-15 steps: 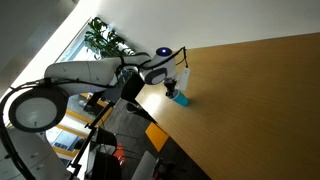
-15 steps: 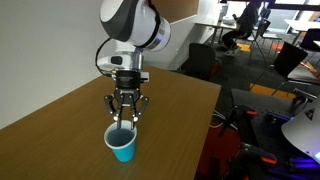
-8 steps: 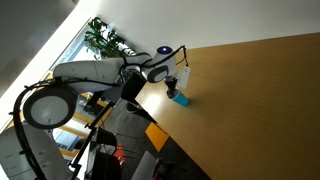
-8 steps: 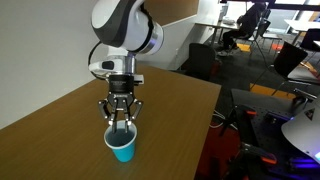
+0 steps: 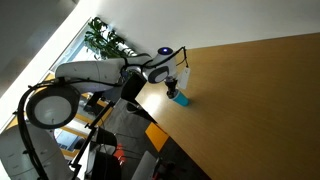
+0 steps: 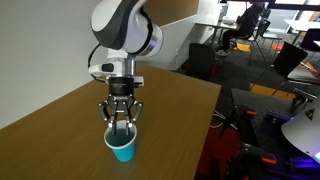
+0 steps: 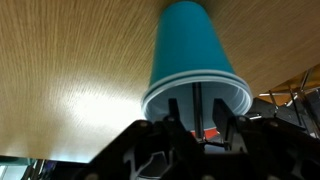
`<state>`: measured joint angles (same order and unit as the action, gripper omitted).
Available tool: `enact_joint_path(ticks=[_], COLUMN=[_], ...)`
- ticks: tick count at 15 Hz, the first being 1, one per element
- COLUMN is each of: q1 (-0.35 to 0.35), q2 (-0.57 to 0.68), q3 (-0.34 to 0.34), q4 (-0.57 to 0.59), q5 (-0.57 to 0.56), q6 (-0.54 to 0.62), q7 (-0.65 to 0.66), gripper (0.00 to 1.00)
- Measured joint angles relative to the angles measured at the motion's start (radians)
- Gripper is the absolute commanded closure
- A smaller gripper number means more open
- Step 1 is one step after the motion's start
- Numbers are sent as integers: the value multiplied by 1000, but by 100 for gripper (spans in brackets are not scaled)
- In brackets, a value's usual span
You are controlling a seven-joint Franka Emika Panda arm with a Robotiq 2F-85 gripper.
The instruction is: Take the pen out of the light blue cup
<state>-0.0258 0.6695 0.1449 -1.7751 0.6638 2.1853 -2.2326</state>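
Wrist view: my claw [image 7: 197,138] spread at the cup [image 7: 187,45], pen [image 7: 197,100] between the fingers [image 7: 172,130]
Nearest me the fingers stand apart, pinching nothing; just beyond, the pen stands inside the cup, which sits on the table [image 7: 60,80]. I reckon I should centre on the pen, close softly, then lift straight up so the cup does not tip or ride along with it
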Motion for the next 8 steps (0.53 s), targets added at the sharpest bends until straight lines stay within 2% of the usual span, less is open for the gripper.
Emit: enact_joint_path(ticks=[8], q1=[-4], q2=[18], q3=[9], q4=[0], q5=[0], q6=[-8], q7=[0], gripper=[59])
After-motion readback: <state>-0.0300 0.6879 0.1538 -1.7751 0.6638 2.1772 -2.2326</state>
